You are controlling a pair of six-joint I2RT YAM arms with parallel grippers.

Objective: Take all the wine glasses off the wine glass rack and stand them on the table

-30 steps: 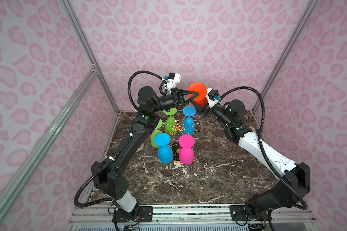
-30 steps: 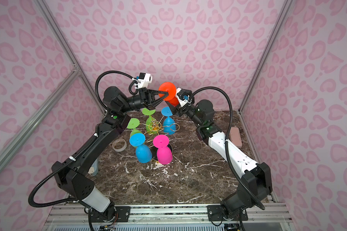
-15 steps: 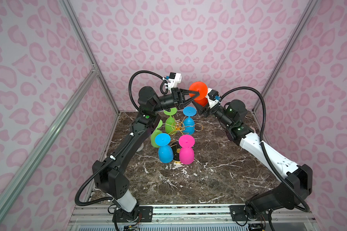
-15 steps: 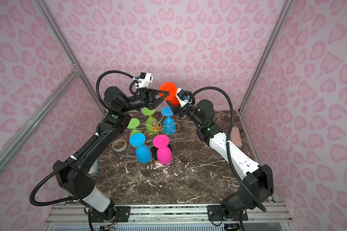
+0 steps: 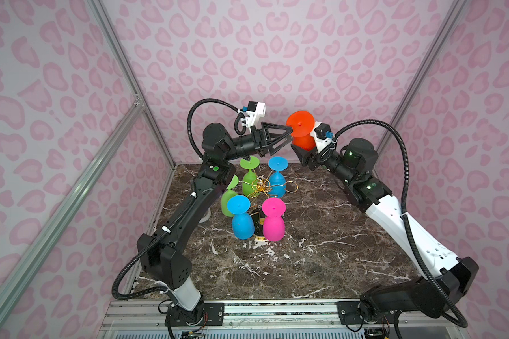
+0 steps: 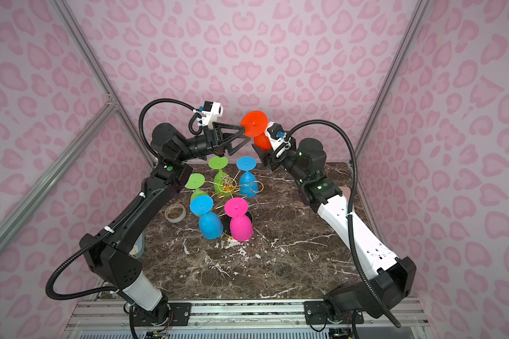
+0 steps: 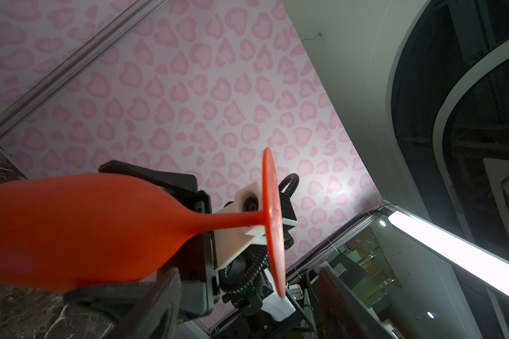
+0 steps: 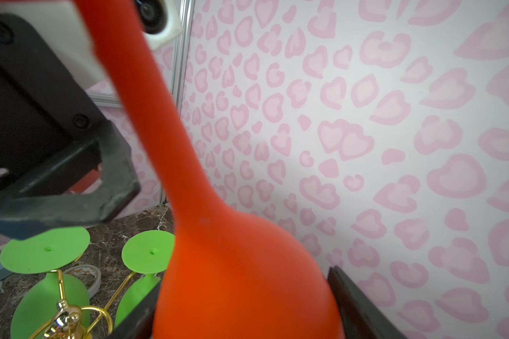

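Observation:
An orange wine glass (image 5: 301, 132) (image 6: 254, 124) is held high above the table, foot up, off the wine glass rack (image 5: 259, 186) (image 6: 227, 186). My right gripper (image 5: 304, 143) (image 6: 260, 146) (image 8: 241, 293) is closing on its bowl (image 8: 241, 278), with a finger against each side. My left gripper (image 5: 290, 135) (image 6: 244, 133) (image 7: 246, 273) stands open at the glass's foot (image 7: 272, 223); the rim of the foot sits between its fingers without touching them. The gold wire rack stands on the marble below, with one looped arm (image 5: 291, 186) bare.
Several more glasses hang on the rack foot up: two green (image 5: 249, 179), two blue (image 5: 241, 223) and one pink (image 5: 273, 224). A roll of tape (image 6: 175, 212) lies left of the rack. Pink patterned walls close in on three sides.
My left gripper has opened and let go of the orange glass near its foot. The right gripper's fingers have closed in a little on the bowl. The right arm has moved a little up and to the right with the glass; the left has barely moved.

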